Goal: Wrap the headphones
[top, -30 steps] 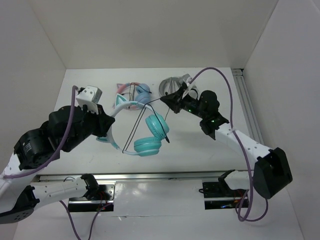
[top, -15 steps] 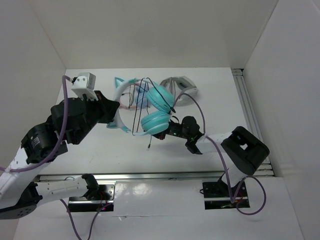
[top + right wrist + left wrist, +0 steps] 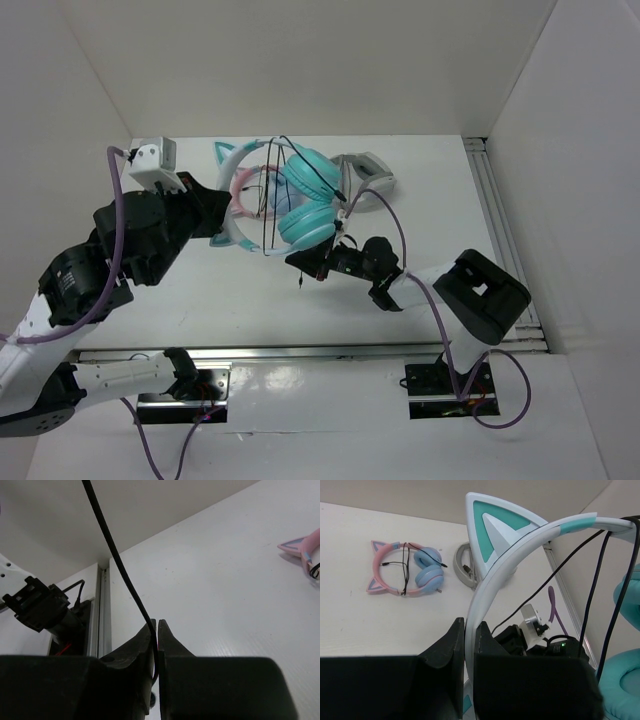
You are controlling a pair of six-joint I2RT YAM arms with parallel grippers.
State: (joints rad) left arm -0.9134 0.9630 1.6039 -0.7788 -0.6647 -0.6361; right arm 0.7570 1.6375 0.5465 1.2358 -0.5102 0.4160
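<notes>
The teal headphones (image 3: 305, 200) hang in the air above the table's middle. My left gripper (image 3: 216, 216) is shut on their pale headband (image 3: 520, 545), just below a cat ear (image 3: 492, 527). The thin black cable (image 3: 268, 215) runs in loops across the headband and the ear cups (image 3: 626, 690). My right gripper (image 3: 300, 262) is low, just in front of the ear cups, and is shut on the cable (image 3: 115, 555), which rises taut from between its fingers (image 3: 155, 627).
The pink-and-blue cat-ear headphones (image 3: 405, 572) lie on the table at the back, partly hidden in the top view (image 3: 245, 185). The grey-and-white headphones (image 3: 370, 175) lie at the back right. A metal rail (image 3: 495, 220) runs along the right edge. White walls enclose the table.
My left gripper lifted the headphones up and toward the back left. My right gripper swung from the back to low in front of the ear cups, drawing the cable with it.
</notes>
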